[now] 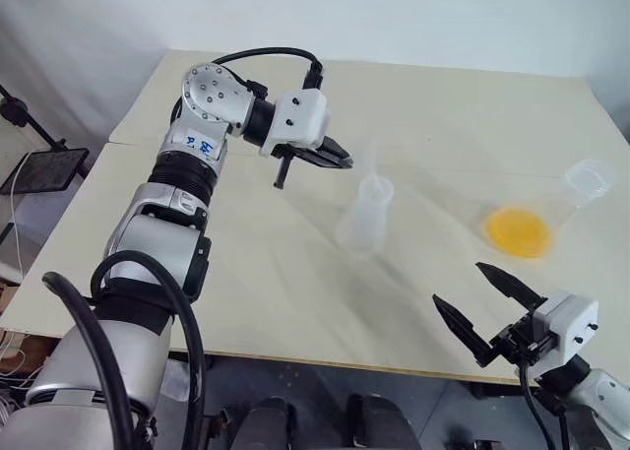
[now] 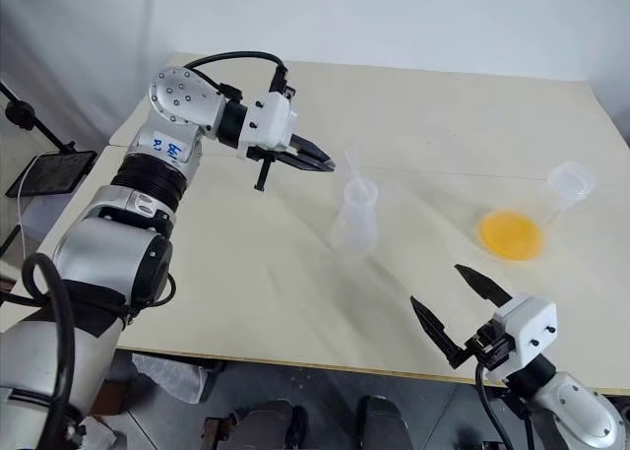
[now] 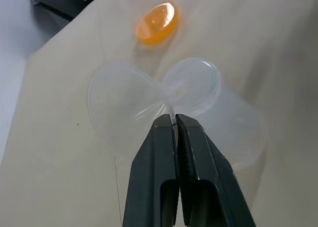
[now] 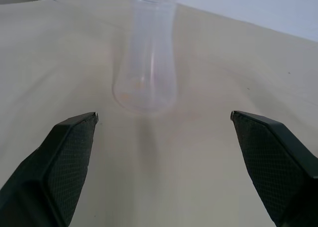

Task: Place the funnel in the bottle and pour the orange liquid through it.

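Funnel point(image 3: 126, 105) spout behind shut left fingers point(image 3: 191, 152); bottle point(image 4: 146, 63) rim cropped

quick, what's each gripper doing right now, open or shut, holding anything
Left gripper: shut on the rim of the funnel, beside the mouth of the bottle.
Right gripper: open, holding nothing.

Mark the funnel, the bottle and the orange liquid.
funnel point(image 3: 124, 100), left wrist view, on its clear cone.
bottle point(image 1: 366, 222), left eye view, on its body.
orange liquid point(image 1: 518, 231), left eye view, middle of the pool.
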`<state>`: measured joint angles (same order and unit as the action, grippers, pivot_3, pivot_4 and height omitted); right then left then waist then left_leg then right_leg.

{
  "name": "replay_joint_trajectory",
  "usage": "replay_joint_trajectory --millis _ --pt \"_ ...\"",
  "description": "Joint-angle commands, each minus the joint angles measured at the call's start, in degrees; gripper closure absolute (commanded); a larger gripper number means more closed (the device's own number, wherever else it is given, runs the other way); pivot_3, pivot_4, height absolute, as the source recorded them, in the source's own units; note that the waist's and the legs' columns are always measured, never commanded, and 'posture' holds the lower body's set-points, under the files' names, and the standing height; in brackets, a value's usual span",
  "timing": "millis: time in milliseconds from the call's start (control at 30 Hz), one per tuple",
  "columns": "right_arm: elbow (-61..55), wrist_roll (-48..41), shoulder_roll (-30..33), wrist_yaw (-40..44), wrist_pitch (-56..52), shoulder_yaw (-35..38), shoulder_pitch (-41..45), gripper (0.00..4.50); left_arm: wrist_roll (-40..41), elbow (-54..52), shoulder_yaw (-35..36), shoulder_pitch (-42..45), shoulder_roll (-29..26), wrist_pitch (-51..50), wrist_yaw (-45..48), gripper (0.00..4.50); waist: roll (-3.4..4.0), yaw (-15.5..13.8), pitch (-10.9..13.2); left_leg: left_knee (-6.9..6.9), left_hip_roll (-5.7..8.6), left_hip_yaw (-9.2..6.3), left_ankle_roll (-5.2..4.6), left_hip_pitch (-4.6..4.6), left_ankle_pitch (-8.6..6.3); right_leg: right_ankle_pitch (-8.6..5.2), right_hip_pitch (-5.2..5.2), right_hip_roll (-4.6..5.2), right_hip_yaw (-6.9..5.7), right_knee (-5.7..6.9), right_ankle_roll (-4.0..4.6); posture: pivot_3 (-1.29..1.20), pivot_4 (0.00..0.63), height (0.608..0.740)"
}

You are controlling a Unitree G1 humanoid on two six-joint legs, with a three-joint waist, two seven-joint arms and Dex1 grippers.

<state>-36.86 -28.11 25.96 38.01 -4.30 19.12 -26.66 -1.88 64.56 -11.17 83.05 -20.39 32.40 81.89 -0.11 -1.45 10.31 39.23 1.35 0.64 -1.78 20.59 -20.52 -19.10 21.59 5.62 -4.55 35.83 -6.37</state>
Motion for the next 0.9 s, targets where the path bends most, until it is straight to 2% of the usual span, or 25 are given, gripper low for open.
replay_joint_trajectory --millis 33,167,267,667,900 --pt "-0.52 -0.26 0.1 -0.17 0.81 0.28 0.45 0.0 -2.91 0.83 -1.75 2.31 0.78 3.3 -0.15 4.37 0.0 -0.03 0.0 0.0 0.0 0.0 0.0 0.0 0.0 0.0 0.0 0.0 -0.02 0.01 0.0 0.0 0.15 0.74" --pt "-0.4 -0.21 -0.08 -0.1 0.88 -0.1 0.71 0.0 -1.53 1.12 -0.26 2.87 3.37 0.94 -0.53 4.37 -0.01 -0.28 0.0 0.03 0.03 -0.05 -0.02 0.03 0.01 0.0 0.0 0.02 -0.05 0.02 -0.01 0.0 0.15 0.74" --pt "-0.27 -0.14 -0.06 -0.18 0.86 -0.37 0.91 0.0 -0.71 0.97 0.81 2.73 3.69 -0.65 -0.14 3.83 -0.02 -0.06 0.01 0.03 0.07 -0.03 -0.06 0.04 0.01 0.03 0.0 0.03 -0.03 0.02 -0.05 0.0 0.15 0.74" --pt "1.59 0.27 -0.06 0.17 1.12 -2.02 2.87 0.0 4.23 -1.35 5.81 2.8 3.57 -4.53 3.88 0.02 -0.01 0.05 0.01 0.06 0.02 0.0 -0.05 0.04 0.02 0.03 0.02 0.0 -0.03 0.04 -0.05 0.0 0.15 0.74" --pt "2.29 -0.19 -0.44 -0.26 2.1 -0.76 2.42 0.0 10.19 -4.17 11.11 -3.27 -0.16 -9.22 5.25 0.02 0.0 0.26 0.0 0.07 0.0 -0.01 -0.05 0.02 0.02 0.03 0.02 0.01 -0.02 0.07 -0.05 0.0 0.15 0.74"
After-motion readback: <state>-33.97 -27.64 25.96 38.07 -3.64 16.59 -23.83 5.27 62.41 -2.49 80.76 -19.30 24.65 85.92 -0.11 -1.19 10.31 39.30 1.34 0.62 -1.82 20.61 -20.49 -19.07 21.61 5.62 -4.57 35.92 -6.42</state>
